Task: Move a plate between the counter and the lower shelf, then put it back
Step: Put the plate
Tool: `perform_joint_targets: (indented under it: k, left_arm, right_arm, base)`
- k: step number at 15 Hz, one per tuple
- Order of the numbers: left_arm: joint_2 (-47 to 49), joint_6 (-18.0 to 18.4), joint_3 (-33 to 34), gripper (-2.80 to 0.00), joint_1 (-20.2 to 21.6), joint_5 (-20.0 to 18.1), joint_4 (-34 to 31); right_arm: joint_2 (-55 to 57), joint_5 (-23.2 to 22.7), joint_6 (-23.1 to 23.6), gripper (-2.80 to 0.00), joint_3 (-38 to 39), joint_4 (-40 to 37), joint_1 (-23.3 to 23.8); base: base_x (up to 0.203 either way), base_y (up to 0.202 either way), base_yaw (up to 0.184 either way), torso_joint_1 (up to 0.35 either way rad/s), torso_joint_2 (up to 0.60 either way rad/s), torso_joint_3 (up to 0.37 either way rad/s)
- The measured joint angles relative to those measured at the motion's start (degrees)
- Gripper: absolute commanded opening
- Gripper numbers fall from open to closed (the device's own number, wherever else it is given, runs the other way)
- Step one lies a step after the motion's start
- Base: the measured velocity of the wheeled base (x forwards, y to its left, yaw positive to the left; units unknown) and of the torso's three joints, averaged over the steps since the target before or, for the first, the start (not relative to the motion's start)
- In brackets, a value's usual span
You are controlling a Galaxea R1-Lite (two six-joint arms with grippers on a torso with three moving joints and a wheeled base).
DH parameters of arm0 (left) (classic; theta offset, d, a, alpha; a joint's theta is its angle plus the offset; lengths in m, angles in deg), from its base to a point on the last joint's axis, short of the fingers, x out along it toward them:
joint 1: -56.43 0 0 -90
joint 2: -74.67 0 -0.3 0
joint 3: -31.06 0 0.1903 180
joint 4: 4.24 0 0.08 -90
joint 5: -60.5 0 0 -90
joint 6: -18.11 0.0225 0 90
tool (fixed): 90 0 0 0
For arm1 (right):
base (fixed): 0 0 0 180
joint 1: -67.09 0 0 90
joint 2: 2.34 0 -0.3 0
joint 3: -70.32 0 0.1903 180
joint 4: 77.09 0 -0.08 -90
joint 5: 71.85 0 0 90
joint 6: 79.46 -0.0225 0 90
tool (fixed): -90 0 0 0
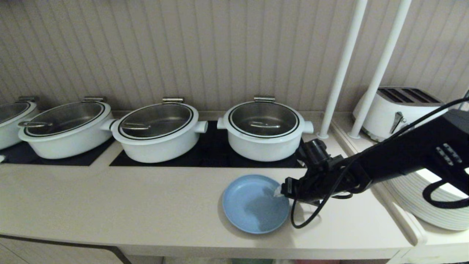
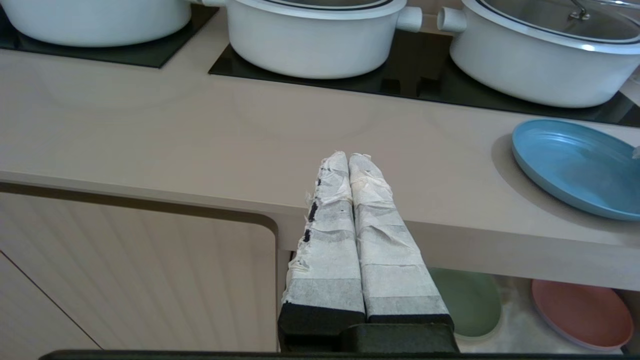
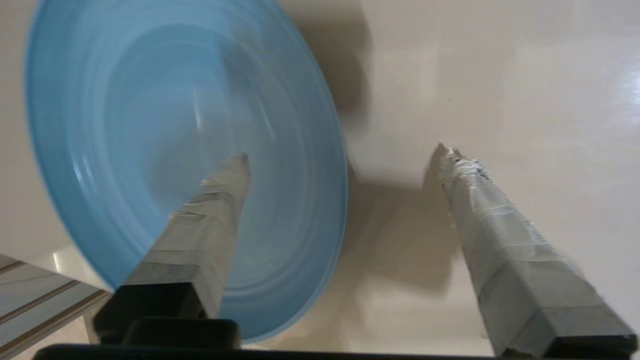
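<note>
The light-blue plate [image 1: 253, 205] [image 2: 575, 165] [image 3: 150, 125] lies on the beige counter [image 1: 110, 205] [image 2: 200, 135] near its front edge, in front of the rightmost pot. My right gripper [image 1: 279, 190] [image 3: 345, 154] is open at the plate's right rim, holding nothing. One finger hangs over the plate's inside and the other over bare counter beyond the rim. My left gripper [image 2: 348, 156] is shut and empty, parked in front of the counter's edge. Below the counter the lower shelf [image 2: 520, 327] shows with its white cloth floor.
Four white lidded pots [image 1: 157, 134] stand on black cooktop panels behind the plate. A green plate [image 2: 470, 300] and a pink plate [image 2: 582, 312] lie on the lower shelf. At the right are white poles [image 1: 344, 66], a toaster [image 1: 395, 110] and stacked white plates [image 1: 432, 205].
</note>
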Motion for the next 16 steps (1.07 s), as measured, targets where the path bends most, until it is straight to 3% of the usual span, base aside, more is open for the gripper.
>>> perform_joint_targets:
  k: [14, 15, 16]
  left_arm:
    - [0.00, 0.00, 0.00, -2.80, 0.00, 0.00, 0.00]
    - [0.00, 0.01, 0.00, -2.80, 0.00, 0.00, 0.00]
    - [0.00, 0.01, 0.00, -2.80, 0.00, 0.00, 0.00]
  right_arm:
    - [-12.25, 2.57, 0.21, 0.00, 10.08, 0.33, 0.05]
    - [-13.53, 2.62, 0.26, -2.80, 11.31, 0.43, 0.05]
    - [-14.90, 2.62, 0.35, -2.80, 12.66, 0.57, 0.02]
  base:
    - [0.000, 0.000, 0.000, 0.000, 0.00, 0.000]
    - [0.000, 0.000, 0.000, 0.000, 0.00, 0.000]
    - [0.000, 0.000, 0.000, 0.000, 0.00, 0.000]
